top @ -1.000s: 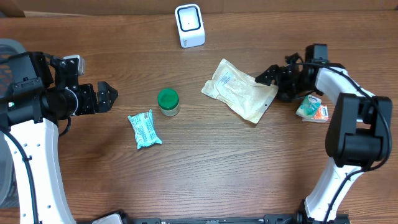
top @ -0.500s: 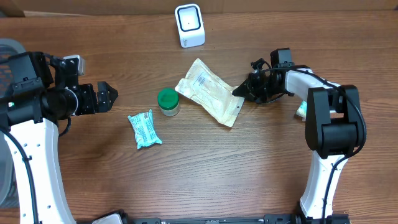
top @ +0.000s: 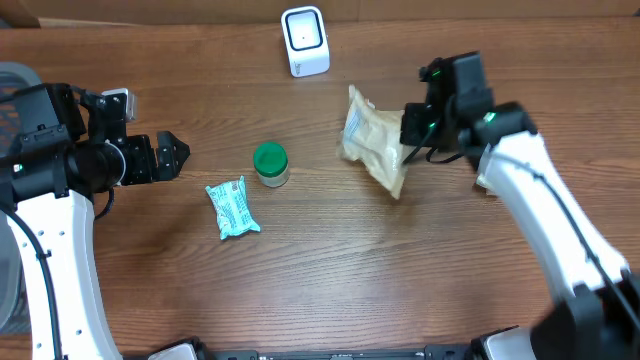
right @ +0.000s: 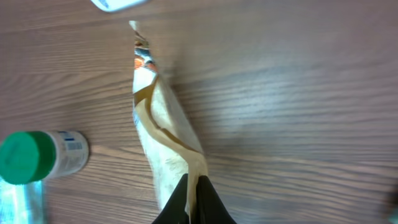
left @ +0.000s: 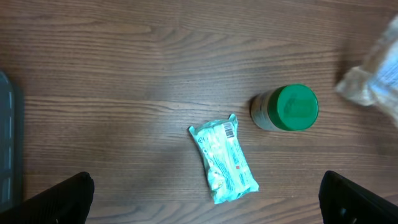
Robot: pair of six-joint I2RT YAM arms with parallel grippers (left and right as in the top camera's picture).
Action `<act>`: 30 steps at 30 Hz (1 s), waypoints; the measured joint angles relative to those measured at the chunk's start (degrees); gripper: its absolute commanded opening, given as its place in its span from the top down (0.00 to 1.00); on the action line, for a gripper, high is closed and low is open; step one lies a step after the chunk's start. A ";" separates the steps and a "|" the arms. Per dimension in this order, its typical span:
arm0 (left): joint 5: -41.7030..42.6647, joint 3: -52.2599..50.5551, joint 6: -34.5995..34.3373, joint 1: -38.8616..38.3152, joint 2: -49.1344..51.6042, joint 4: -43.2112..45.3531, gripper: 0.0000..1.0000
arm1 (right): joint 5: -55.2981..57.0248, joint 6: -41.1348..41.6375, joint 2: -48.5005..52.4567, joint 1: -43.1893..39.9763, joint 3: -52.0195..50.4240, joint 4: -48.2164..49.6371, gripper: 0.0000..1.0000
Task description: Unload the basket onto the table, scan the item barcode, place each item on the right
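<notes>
The item is a pale cream pouch point(top: 372, 140) of crinkled plastic, tilted, and from above it shows as a broad, rumpled face. From the right wrist camera it tapers away from the fingers, with a tan band running down its length and a bit of orange and dark print at the far tip. It sits right of centre, nearer than the white scanner point(top: 305, 40) and to its right, apart from it, and well to the right of the green-lidded jar point(top: 270, 163). I cannot tell whether its lower edge still meets the wood.

The right claw point(top: 410, 130) is pressed together on the pouch's near end, pinching a thin fold of plastic between its dark fingertips. The left claw point(top: 172, 155) is far over on the left with its fingers spread wide, holding nothing and touching nothing. Its wrist camera looks down on the jar and a teal packet point(top: 232, 207).

The surface point(top: 350, 270) is brown wood with a clear grain. The teal packet lies flat just beside the jar, on the near left, with a small barcode showing at one end. The scanner stands at the far edge. A grey bin point(top: 8, 75) shows at the left border.
</notes>
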 measured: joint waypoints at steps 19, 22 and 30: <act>0.02 0.00 0.00 0.00 0.00 -0.07 0.00 | 47.52 5.86 17.53 33.38 0.07 -5.81 0.96; 0.02 0.00 0.00 0.00 0.00 -0.04 0.00 | 48.02 6.38 17.51 36.83 0.04 -5.79 0.96; 0.00 0.00 0.00 0.00 0.00 -0.07 0.00 | 52.37 7.43 17.51 36.41 0.04 -6.75 0.96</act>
